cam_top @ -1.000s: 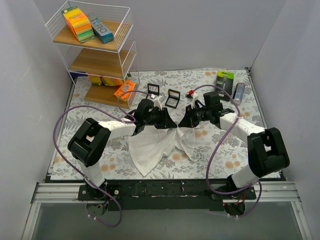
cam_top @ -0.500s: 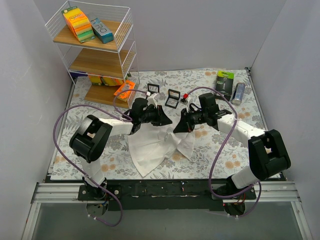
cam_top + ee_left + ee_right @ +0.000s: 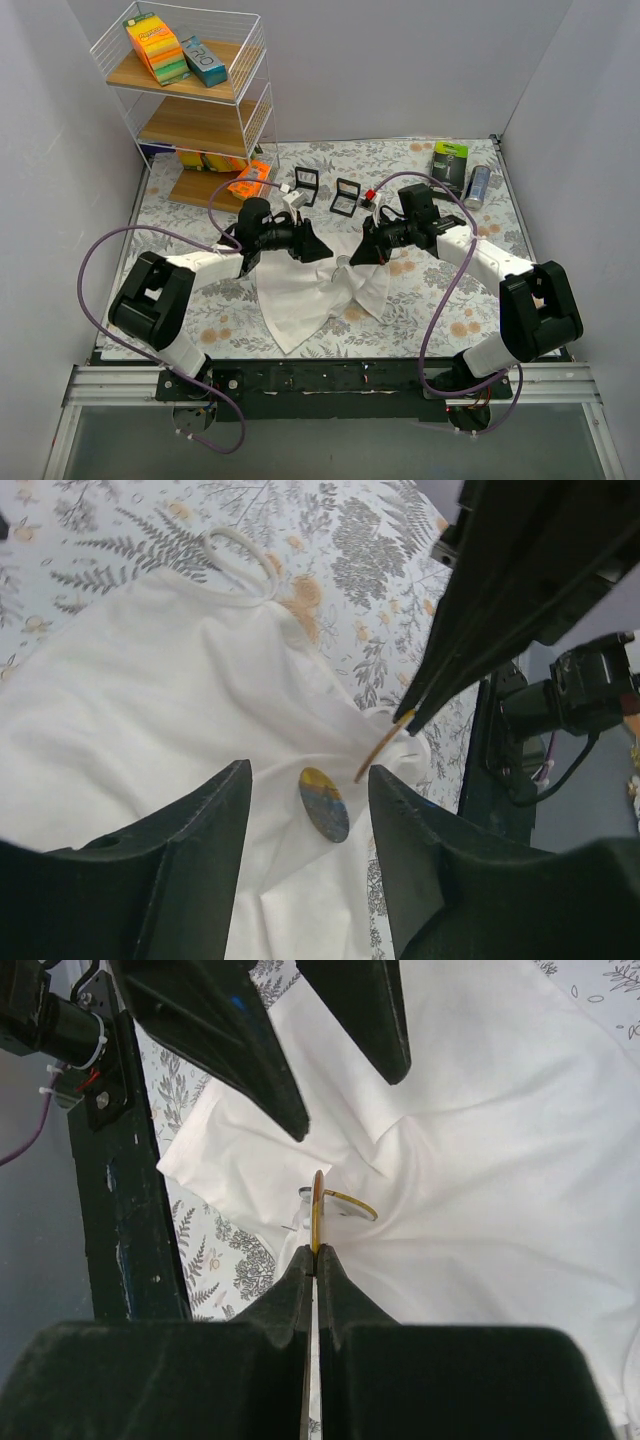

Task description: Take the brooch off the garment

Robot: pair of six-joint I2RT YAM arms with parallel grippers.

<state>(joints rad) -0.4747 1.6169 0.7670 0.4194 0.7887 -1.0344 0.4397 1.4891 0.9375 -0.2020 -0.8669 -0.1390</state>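
The white garment (image 3: pixel 300 295) lies crumpled on the floral table cover, one strap (image 3: pixel 240 545) showing at its far edge. A round yellow-and-blue brooch (image 3: pixel 323 803) rests on the fabric between the fingers of my open left gripper (image 3: pixel 308 780), touching neither. My right gripper (image 3: pixel 316 1250) is shut on a thin yellow-edged disc (image 3: pixel 317 1210), held edge-on, and the fabric peaks up towards it. I cannot tell whether this disc is part of the brooch. Both grippers are apart over the garment, the left gripper (image 3: pixel 318 250) and the right gripper (image 3: pixel 352 258).
A wire shelf (image 3: pixel 190 100) with boxes stands at the back left, an orange packet (image 3: pixel 250 180) at its foot. Two small black frames (image 3: pixel 306 180) (image 3: pixel 347 195), a green pack (image 3: pixel 451 160) and a can (image 3: pixel 478 185) sit along the back.
My left gripper has opened and its arm has drawn back to the left. The right gripper has stayed shut, shifting slightly left, and the garment has stayed about where it was.
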